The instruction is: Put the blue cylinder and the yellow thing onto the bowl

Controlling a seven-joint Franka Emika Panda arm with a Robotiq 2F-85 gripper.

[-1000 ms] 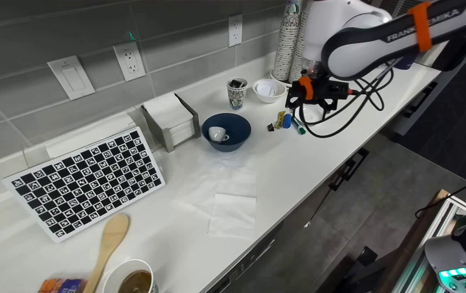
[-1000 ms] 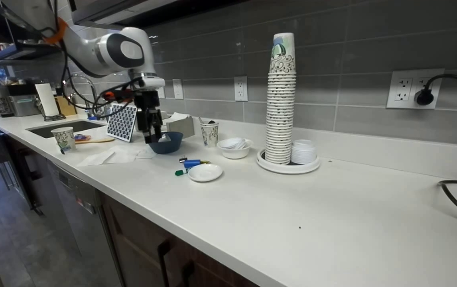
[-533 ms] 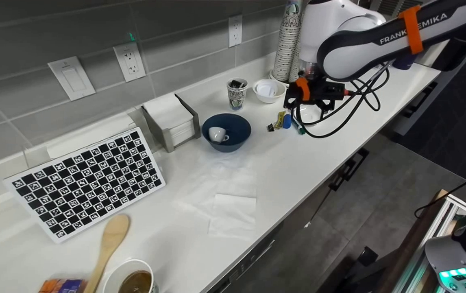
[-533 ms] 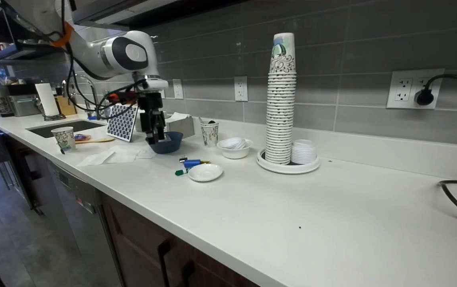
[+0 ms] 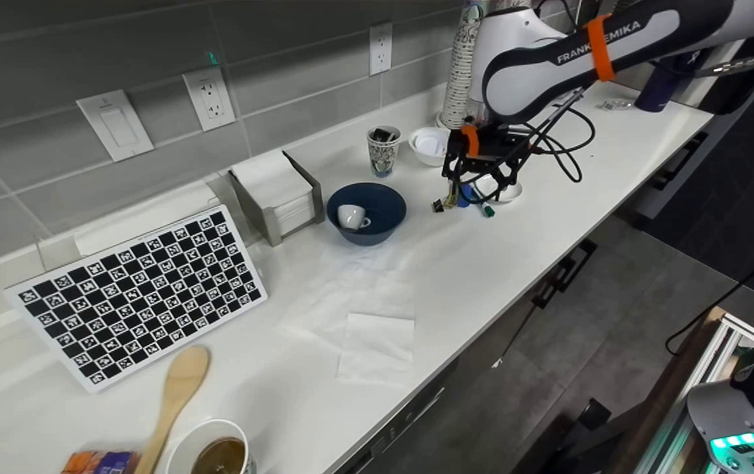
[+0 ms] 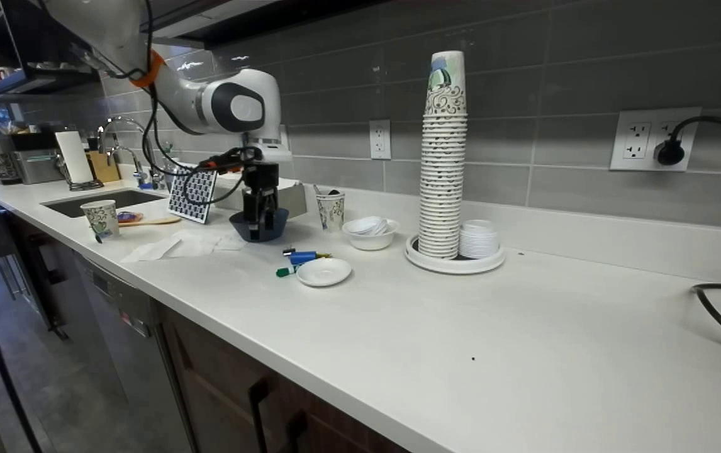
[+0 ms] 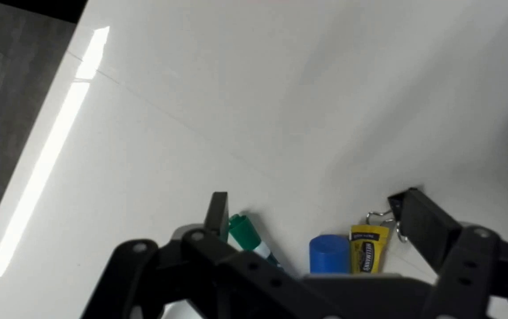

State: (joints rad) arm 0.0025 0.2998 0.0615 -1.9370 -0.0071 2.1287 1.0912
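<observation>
The blue cylinder [image 7: 330,254] lies on the counter in the wrist view, its lower part hidden by the gripper body. The yellow thing [image 7: 368,248], a small Hellmann's packet, lies right beside it. In an exterior view the blue cylinder [image 6: 303,258] shows with the yellow tip [image 6: 324,255] behind it. A shallow white dish [image 6: 324,273] stands close to them; in an exterior view the dish [image 5: 510,191] is partly covered by the gripper. My gripper [image 7: 316,199] is open and empty, above the counter near these things; it shows in both exterior views [image 5: 482,183] [image 6: 262,228].
A green-capped marker [image 7: 245,232] and a black binder clip [image 7: 396,204] lie beside the pieces. A dark blue bowl [image 5: 387,204] holds a white cup [image 5: 351,217]. A white bowl with lids [image 6: 370,238], a cup of utensils [image 6: 331,212] and tall cup stacks [image 6: 443,182] stand near the wall.
My gripper has moved lower, leftward in an exterior view and rightward in an exterior view, closer over the small pieces. The objects on the counter have not moved.
</observation>
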